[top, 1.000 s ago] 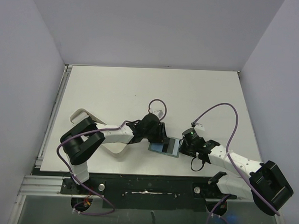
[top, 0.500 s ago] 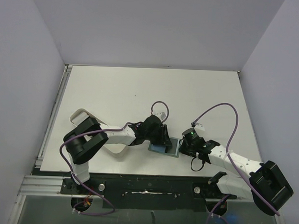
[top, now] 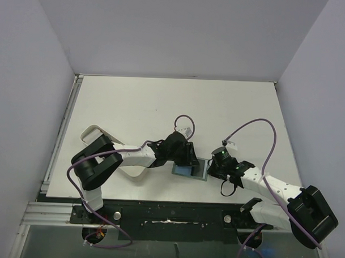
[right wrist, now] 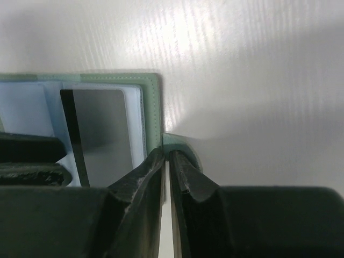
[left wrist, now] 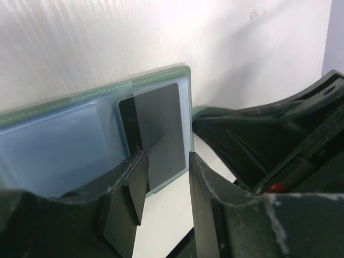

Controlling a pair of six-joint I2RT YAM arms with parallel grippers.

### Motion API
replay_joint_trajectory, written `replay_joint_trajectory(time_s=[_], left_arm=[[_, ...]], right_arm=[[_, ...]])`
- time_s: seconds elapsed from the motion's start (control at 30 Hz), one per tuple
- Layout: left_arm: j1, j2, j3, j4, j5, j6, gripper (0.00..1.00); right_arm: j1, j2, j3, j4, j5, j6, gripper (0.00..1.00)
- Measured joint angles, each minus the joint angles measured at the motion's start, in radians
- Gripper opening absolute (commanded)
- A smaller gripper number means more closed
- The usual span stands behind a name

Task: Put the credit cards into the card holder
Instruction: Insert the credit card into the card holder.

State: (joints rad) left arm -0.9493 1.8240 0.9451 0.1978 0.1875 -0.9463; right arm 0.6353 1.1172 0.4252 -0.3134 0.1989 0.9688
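The card holder (top: 190, 170) lies open on the table between my two grippers, sage green outside and light blue inside (left wrist: 64, 140). One dark credit card (left wrist: 158, 129) lies in its end slot, also seen in the right wrist view (right wrist: 102, 134). My left gripper (top: 187, 159) is open, its jaws apart just over the card's near end (left wrist: 166, 161), gripping nothing. My right gripper (top: 212, 169) is shut on the holder's snap tab (right wrist: 180, 141) at the green edge (right wrist: 153, 107). No other cards are in view.
A white oblong tray (top: 93, 132) lies at the left, partly under my left arm. Purple cables loop above both wrists. The two grippers are very close together over the holder, near the table's front edge (top: 175, 200).
My left gripper has shifted slightly right over the card holder and covers more of it. The right gripper has stayed on the tab.
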Motion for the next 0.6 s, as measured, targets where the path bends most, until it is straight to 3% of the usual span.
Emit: replay_joint_trajectory(time_s=[0.23, 0.6], left_arm=[[0.009, -0.077, 0.0, -0.077, -0.053, 0.05, 0.42], [0.028, -0.092, -0.027, -0.061, -0.041, 0.056, 0.42]], right_arm=[[-0.048, -0.026, 0.002, -0.034, 0.01, -0.032, 0.18], [-0.018, -0.124, 0.068, -0.064, -0.017, -0.041, 0.19]])
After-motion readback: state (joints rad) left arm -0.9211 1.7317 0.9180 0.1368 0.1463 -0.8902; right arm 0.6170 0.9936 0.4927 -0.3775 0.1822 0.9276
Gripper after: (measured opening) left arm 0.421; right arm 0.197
